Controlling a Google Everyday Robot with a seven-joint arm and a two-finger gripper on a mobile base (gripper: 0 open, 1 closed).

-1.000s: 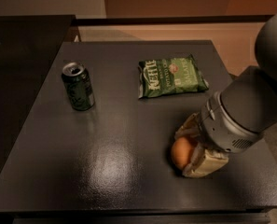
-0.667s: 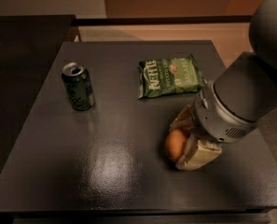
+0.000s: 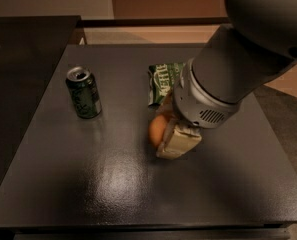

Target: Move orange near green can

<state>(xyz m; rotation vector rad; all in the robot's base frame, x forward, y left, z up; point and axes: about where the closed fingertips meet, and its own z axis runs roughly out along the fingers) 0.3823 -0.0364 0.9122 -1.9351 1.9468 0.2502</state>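
Note:
The orange (image 3: 157, 130) is held between the tan fingers of my gripper (image 3: 167, 129), just above the dark table near its middle. The gripper is shut on it, with one finger (image 3: 177, 143) in front and the other mostly hidden behind the fruit. The green can (image 3: 83, 92) stands upright on the table's left side, well to the left of the orange and apart from it. My grey arm (image 3: 228, 69) reaches in from the upper right and covers part of the table.
A green Kettle chip bag (image 3: 163, 80) lies flat behind the gripper, partly hidden by the arm. The dark table (image 3: 88, 184) has its front edge at the bottom and left edge beside a darker surface (image 3: 18, 59).
The gripper has carried the orange leftward and farther back, toward the can and in front of the chip bag. The arm now covers more of the bag.

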